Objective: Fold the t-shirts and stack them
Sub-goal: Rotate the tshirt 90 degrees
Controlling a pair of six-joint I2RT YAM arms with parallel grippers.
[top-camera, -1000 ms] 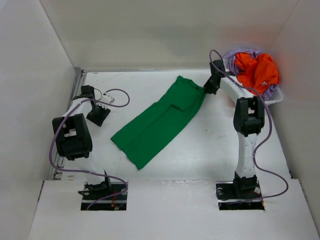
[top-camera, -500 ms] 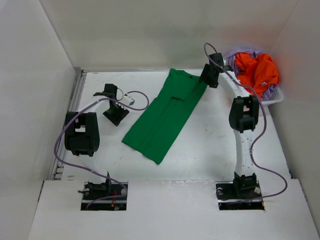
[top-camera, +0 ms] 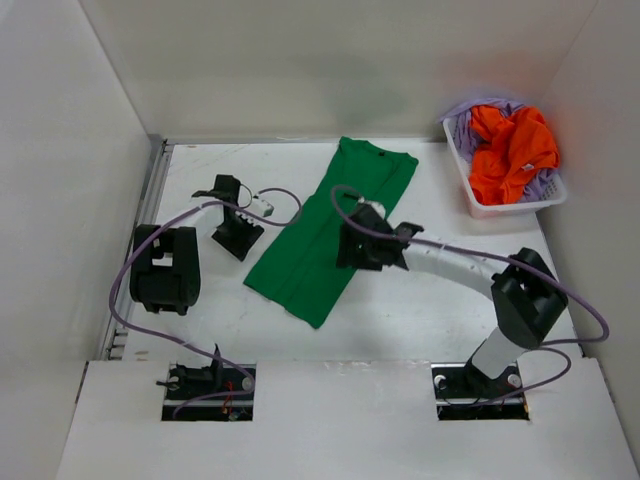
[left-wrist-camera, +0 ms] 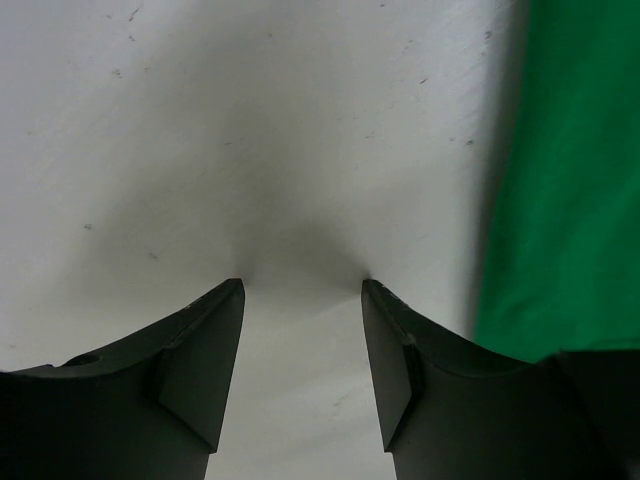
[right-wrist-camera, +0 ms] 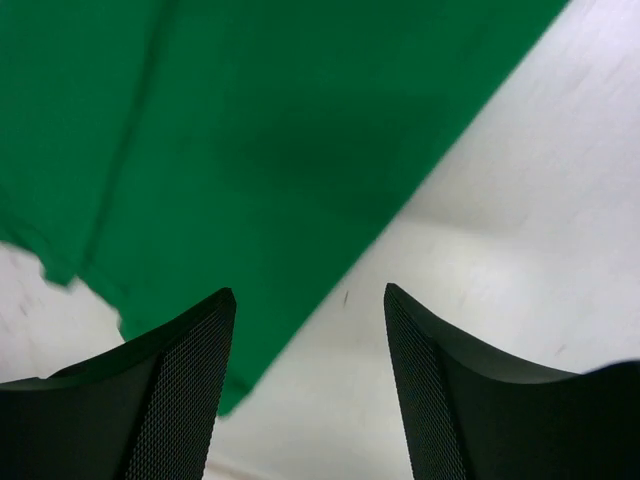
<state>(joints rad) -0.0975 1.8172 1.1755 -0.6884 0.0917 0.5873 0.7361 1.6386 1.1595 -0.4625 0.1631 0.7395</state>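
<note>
A green t-shirt, folded lengthwise into a long strip, lies diagonally on the table with its collar end at the far side. My right gripper hovers open over the strip's right edge. In the right wrist view its fingers frame green cloth and bare table. My left gripper stands open just left of the strip; nothing is between its jaws, and the shirt's edge shows to the right. The orange t-shirt and lavender t-shirt lie crumpled in the basket.
A white mesh basket stands at the far right corner against the side wall. White walls close in the table on the left, back and right. Purple cables loop off both arms over the table.
My right gripper opened, let go of the shirt's collar end and swung back toward the strip's middle. The shirt lies straighter and farther back. The left gripper shifted right toward the shirt.
</note>
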